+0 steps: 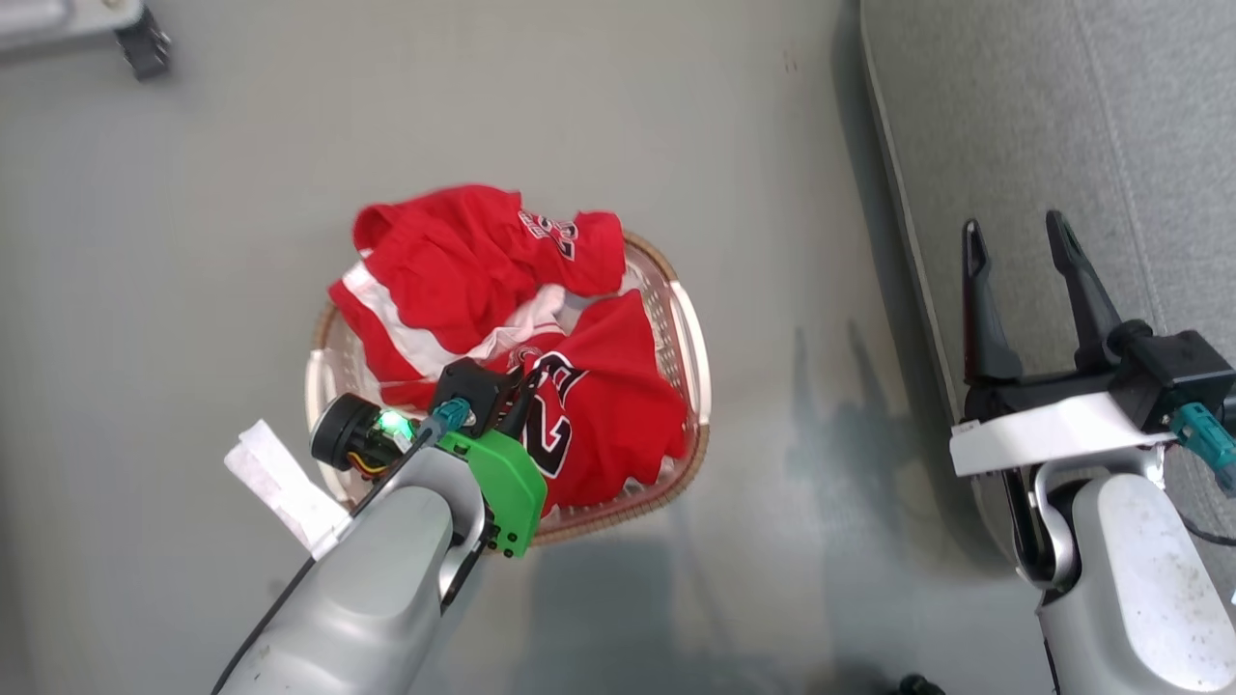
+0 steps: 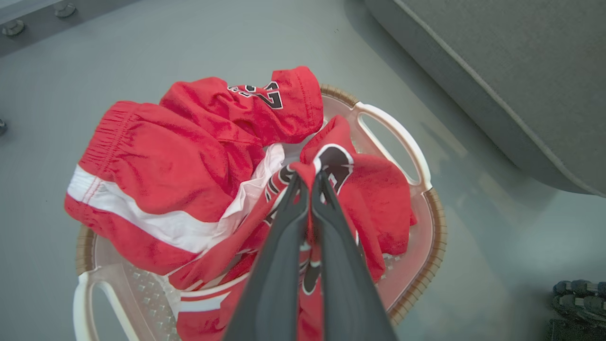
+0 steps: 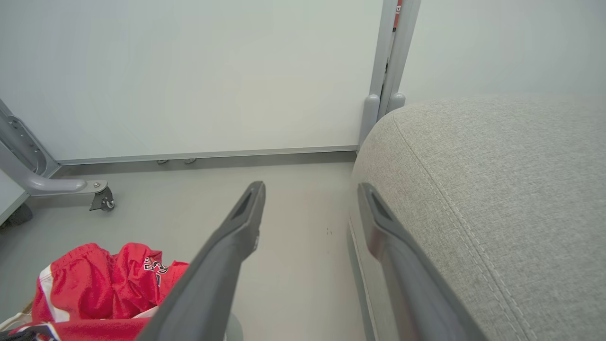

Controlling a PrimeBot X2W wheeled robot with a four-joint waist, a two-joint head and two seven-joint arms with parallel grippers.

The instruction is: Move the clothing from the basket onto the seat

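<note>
Centre-frame, left gripper (image 2: 307, 176) pinches red white-striped clothing (image 2: 189, 161) in white perforated plastic basket (image 2: 428, 222); right gripper (image 1: 1019, 241), at right, gapes empty.

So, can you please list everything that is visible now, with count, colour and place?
clothing: two pieces, it seems; red with white trim; heaped in the basket
basket: one; white with brown rim; on the floor
seat: one; grey; right of the basket
floor: one; grey; under the basket
wall: one; white; beyond the floor
castor leg: one; grey metal; by the wall
left gripper: one; dark; jaws shut on the clothing
right gripper: one; dark; jaws open, near the seat's edge
</note>
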